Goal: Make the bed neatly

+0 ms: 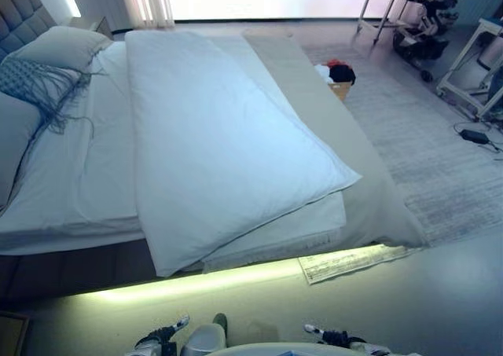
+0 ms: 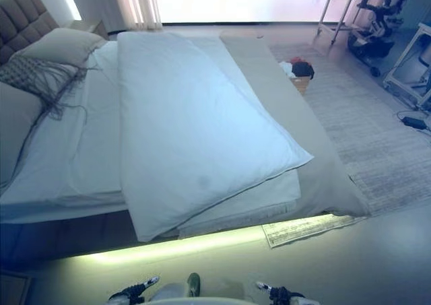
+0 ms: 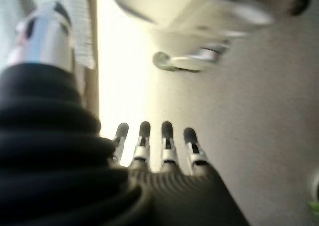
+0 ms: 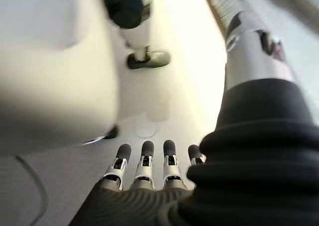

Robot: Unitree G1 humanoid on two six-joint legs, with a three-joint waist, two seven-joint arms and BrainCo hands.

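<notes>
A bed takes up the left and middle of the eye views. A thick white duvet (image 1: 220, 144) lies folded over itself along the bed, its lower corner hanging past the near edge. White sheet (image 1: 86, 167) shows to its left and a beige cover (image 1: 330, 128) to its right. A beige pillow (image 1: 59, 48) and a grey fringed throw (image 1: 35, 85) lie at the headboard end. My left hand (image 3: 164, 146) and right hand (image 4: 144, 168) hang low in front of the bed, fingers straight, over the floor and holding nothing.
A small basket (image 1: 339, 77) with red and black clothes stands on the grey rug (image 1: 432, 159) beyond the bed. A corner of the rug lies on the floor at the bed's near corner. Metal frames and gear (image 1: 416, 18) stand at the far right.
</notes>
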